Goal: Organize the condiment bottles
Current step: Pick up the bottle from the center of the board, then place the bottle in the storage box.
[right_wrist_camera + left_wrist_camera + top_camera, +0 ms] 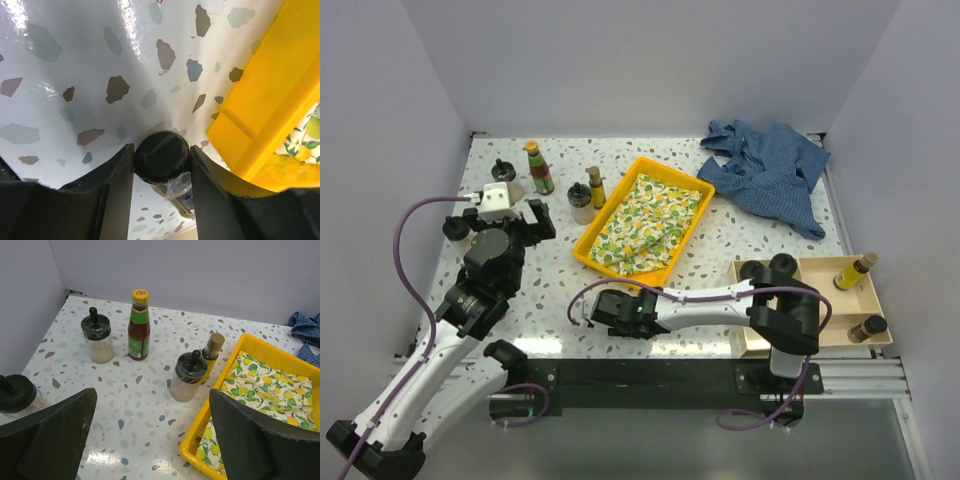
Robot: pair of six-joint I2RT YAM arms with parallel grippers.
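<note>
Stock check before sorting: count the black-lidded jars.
6 black-lidded jars: one far left; one beside the yellow tray; one by the left tool; two in the wooden box; one gripped by the right tool. More may be hidden.

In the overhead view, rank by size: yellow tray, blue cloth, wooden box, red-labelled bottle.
Largest: wooden box, though the right arm covers part.
Then yellow tray and blue cloth, about alike.
Smallest: red-labelled bottle.

Bright, even light; slight glare.
</note>
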